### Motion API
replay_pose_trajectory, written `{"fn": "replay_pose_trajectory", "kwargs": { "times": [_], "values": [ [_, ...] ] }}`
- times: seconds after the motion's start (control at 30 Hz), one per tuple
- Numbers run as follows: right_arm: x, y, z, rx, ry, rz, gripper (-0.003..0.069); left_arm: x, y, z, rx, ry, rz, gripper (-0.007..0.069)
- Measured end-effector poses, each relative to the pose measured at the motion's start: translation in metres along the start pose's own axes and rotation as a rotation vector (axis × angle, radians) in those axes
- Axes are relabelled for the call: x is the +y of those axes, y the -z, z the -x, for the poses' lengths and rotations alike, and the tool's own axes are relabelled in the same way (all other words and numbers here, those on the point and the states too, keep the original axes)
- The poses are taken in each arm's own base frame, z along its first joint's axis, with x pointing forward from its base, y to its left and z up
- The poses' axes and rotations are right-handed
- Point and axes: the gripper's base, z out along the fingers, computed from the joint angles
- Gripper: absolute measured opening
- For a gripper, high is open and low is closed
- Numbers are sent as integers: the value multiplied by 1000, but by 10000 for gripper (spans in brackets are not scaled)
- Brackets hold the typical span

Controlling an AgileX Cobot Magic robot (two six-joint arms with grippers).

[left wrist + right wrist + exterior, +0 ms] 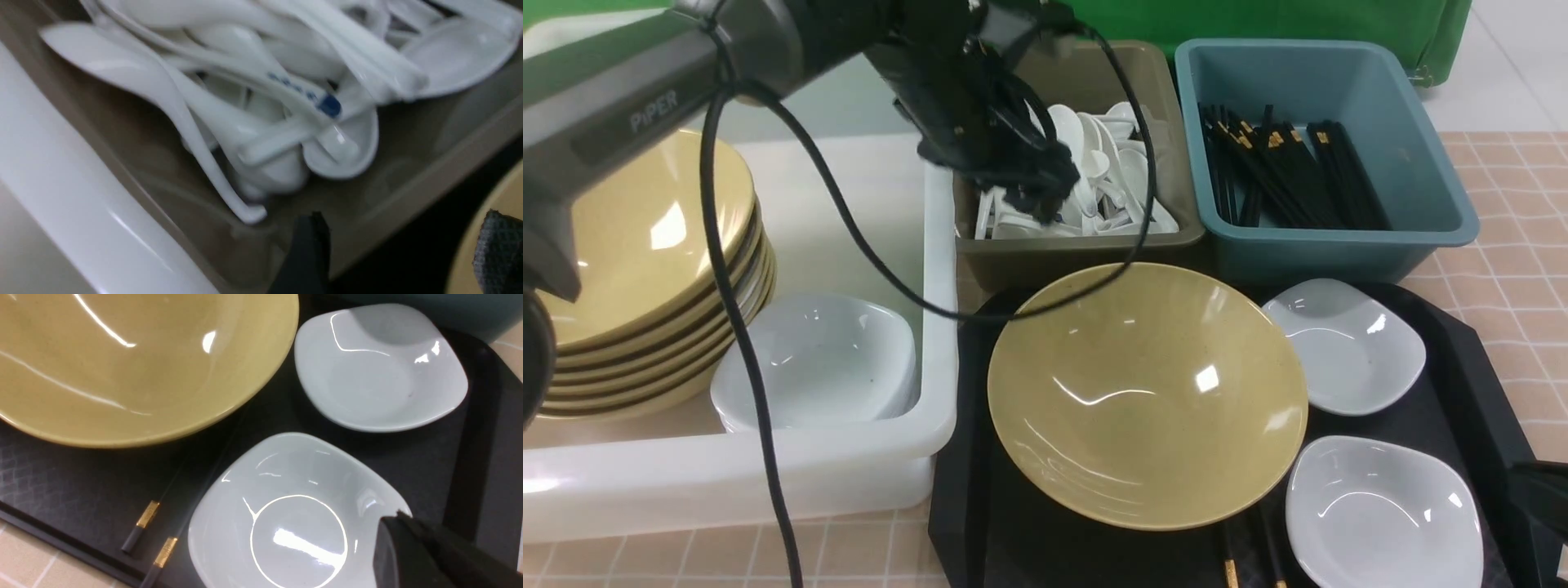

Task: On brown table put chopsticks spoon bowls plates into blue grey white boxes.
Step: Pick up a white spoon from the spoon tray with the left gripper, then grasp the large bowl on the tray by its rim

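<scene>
Boxes (1339,245): 3
Tray (960,506) bowls (1147,392): 1
Tray plates (1343,347): 2
Tray chopsticks (141,531): 2
Left fingers (306,253): wide, over spoons (343,147)
Right fingers (408,555): closed, empty

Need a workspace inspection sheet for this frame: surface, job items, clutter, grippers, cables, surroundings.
Surface: tiled table, black tray on it.
Job's things: on the tray are the bowl, far plate, near plate and loose chopsticks. White box holds bowl stack and stacked plates; grey box spoons; blue box binned chopsticks.
Clutter: nothing seen.
Grippers: left gripper open, empty, over the spoons; right gripper shut, by the near plate.
Cables: black cables off the left arm hang across the white box and loop past the bowl's far rim.
Surroundings: green backdrop, pale floor.
</scene>
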Motion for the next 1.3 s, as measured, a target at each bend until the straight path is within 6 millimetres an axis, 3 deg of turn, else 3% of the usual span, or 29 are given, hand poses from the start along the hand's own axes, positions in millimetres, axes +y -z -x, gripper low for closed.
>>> {"fn": "replay_pose_trajectory", "kwargs": {
  "times": [0.17, 0.43, 0.57, 0.7, 0.87, 0.97, 1.13, 1.3],
  "values": [
    [0, 0, 0, -2, -5, 2, 48, -13, -1, -7, 94, -8, -64, 459],
    [1, 0, 1, -11, -35, 17, 48, -18, -37, -7, 148, -43, -85, 458],
    [2, 0, 1, -12, -38, 18, 52, -17, -41, -7, 171, -53, -85, 455],
    [2, 0, 1, -12, -39, 18, 55, -17, -44, -7, 182, -56, -84, 419],
    [2, 0, 1, -10, -39, 19, 58, -18, -42, -5, 171, -48, -99, 302],
    [2, 0, 1, -10, -39, 19, 61, -19, -42, -2, 165, -38, -114, 276],
    [2, 0, 1, -10, -39, 19, 68, -22, -56, -4, 203, 27, -165, 276],
    [2, 0, 1, -11, -40, 20, 73, -22, -41, 1, 167, 49, -149, 279]
  ]
}}
